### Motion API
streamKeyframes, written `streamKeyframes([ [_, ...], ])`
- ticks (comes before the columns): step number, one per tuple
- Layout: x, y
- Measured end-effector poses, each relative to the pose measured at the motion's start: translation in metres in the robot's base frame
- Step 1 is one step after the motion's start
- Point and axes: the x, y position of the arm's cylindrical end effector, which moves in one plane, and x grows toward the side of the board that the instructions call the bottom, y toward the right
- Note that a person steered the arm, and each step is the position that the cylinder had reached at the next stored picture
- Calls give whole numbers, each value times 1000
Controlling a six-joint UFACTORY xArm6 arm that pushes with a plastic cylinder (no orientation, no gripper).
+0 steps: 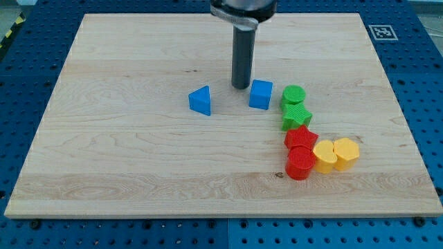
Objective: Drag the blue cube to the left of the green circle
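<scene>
The blue cube [261, 94] sits on the wooden board [124, 159] just left of the green circle [293, 95], with a small gap between them. My tip [241, 86] rests on the board close to the cube's upper left side; I cannot tell whether it touches it. The rod rises straight up to the view's top.
A blue triangle block [201, 100] lies to the left of the tip. Below the green circle lie a green star [296, 117], a red star [301, 138], a red circle [300, 164] and two yellow blocks [324, 156] [346, 152], packed in a cluster.
</scene>
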Motion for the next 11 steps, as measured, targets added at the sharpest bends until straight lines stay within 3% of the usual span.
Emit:
streamKeyframes([
  [7,51,-1],
  [11,56,-1],
])
